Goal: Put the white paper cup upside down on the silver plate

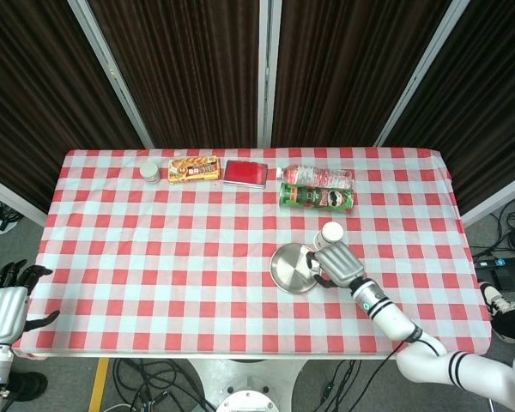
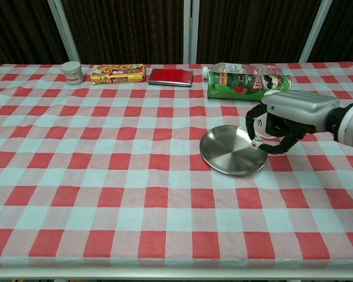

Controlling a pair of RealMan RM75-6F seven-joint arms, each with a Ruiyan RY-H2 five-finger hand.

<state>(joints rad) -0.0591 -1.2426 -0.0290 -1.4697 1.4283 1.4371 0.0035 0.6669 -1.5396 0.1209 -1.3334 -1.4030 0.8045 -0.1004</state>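
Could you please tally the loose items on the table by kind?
Cups: 1, cup
Plates: 1, plate
Cans: 1, can
Bottles: 1, bottle
Jars: 1, jar
Snack packs: 1, pack
Red cases: 1, case
Total: 7

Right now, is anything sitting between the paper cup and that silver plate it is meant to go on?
Yes, the right robot hand is in the way. The white paper cup stands just beside the silver plate, whose surface is bare. Only the right robot hand is there, its fingers pinching the small white die in front of the cup, hiding most of it in the chest view.
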